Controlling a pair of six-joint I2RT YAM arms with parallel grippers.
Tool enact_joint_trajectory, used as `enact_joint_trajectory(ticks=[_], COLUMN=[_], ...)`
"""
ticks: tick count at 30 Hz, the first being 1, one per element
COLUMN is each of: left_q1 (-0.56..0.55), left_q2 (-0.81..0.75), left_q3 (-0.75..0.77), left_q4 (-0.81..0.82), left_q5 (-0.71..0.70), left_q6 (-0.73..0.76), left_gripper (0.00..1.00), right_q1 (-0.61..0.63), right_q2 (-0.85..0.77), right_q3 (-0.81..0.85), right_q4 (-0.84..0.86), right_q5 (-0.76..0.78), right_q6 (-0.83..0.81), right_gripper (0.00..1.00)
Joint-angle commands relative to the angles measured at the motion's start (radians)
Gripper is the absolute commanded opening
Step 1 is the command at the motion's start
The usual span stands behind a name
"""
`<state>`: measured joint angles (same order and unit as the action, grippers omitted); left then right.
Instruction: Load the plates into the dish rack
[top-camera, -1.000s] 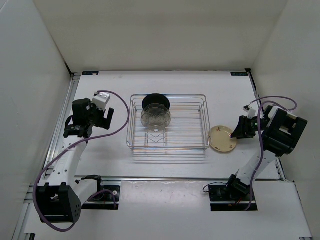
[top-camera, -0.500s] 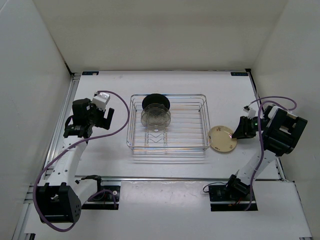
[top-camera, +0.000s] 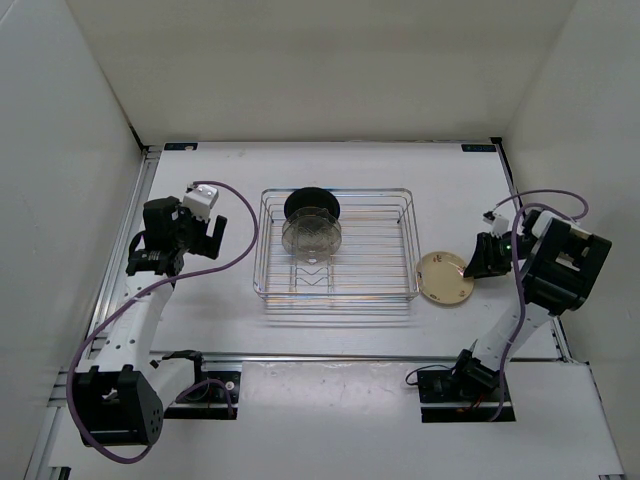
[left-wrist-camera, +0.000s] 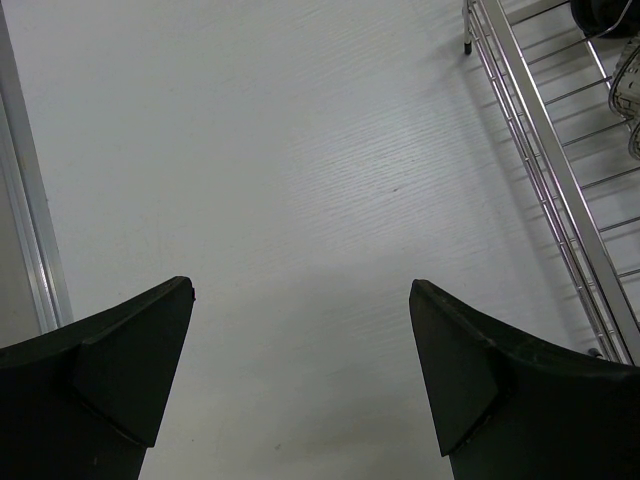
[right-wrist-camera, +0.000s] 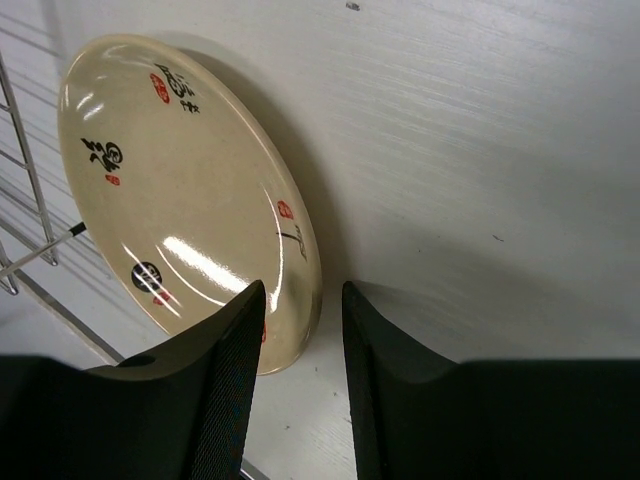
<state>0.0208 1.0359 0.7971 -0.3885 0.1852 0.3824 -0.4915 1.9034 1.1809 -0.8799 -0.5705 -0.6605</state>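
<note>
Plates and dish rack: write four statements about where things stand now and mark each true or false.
1. The cream plate lies on the table, right of the dish rack. True.
2. The black plate lies flat on the table. False: it stands on edge at the dish rack's far end.
3. The left end effector grips a plate. False: it is open, with nothing between its fingers.
4. The right end effector straddles the cream plate's rim. True.

Bright, even overhead light flattened the white surface (top-camera: 230, 180); a faint shadow lay beside the dish rack (top-camera: 335, 190). Glare streaked the glossy cream plate (right-wrist-camera: 170, 190), which cast a soft shadow.
</note>
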Motion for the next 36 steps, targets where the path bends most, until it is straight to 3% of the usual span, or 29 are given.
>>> enact_joint_trajectory(ticks=[1, 12, 17, 25, 28, 31, 36], left_q1=[0.007, 0.016, 0.016, 0.016, 0.016, 0.016, 0.016], left_q2=[-0.027, -0.036, -0.036, -0.036, -0.036, -0.036, -0.036], left_q3=[0.001, 0.001, 0.001, 0.001, 0.001, 0.001, 0.001], left_q4=[0.004, 0.004, 0.004, 0.004, 0.004, 0.004, 0.004], left_q5=[0.023, 0.023, 0.023, 0.023, 0.023, 0.023, 0.023], left_q6=[-0.011, -0.011, -0.011, -0.011, -0.011, -0.011, -0.002], left_gripper=[1.00, 1.00, 1.00, 1.00, 1.00, 1.00, 1.00], right_q1=[0.022, 0.070, 0.079, 0.079, 0.079, 0.079, 0.079], right_q2=[-0.018, -0.036, -0.037, -0.037, -0.037, -0.037, -0.055], right_q3=[-0.029, -0.038, -0.047, -0.047, -0.047, -0.047, -0.047], right_q4=[0.071, 0.090, 0.090, 0.090, 0.090, 0.090, 0.090], right_q5=[0.101, 0.141, 0.150, 0.141, 0.141, 0.141, 0.121], right_q6=[-0.016, 0.002, 0.002, -0.007, -0.007, -0.007, -0.016], right_gripper=[0.41, 0.40, 0.27, 0.25, 0.18, 0.00, 0.00])
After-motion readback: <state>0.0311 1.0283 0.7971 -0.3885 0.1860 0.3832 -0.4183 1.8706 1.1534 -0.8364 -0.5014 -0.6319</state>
